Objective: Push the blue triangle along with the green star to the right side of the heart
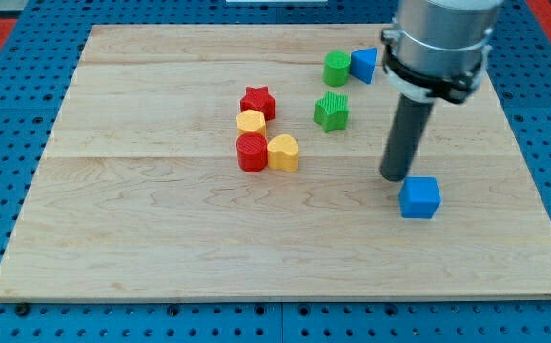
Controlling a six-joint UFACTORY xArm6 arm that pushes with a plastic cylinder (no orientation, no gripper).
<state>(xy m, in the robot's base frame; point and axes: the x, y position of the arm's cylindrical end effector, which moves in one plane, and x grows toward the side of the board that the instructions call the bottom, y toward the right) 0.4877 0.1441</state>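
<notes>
On the wooden board (pixel 161 219), right of centre, my tip (pixel 395 177) stands on the surface, just above and to the left of the blue cube (pixel 419 197), near it, though contact cannot be judged. The arm ends in a plain dark rod; no claw is present, so no spread or pinched state applies.

Toward the view's top, the blue triangle (pixel 363 64) lies touching the right side of a green cylinder (pixel 336 69). Just below that pair, apart from them, sits the green star (pixel 332 110), well to the left of the rod.

Near the board's middle, four blocks form a tight cluster: a red star (pixel 257 101) at the top, a yellow rounded block (pixel 251 122) just below it, a red cylinder (pixel 252 152) beneath that, and the yellow heart (pixel 283 152) touching the red cylinder's right side.

The blue triangle and the green star both lie above and to the right of the heart. A blue perforated base (pixel 9 114) surrounds the board.
</notes>
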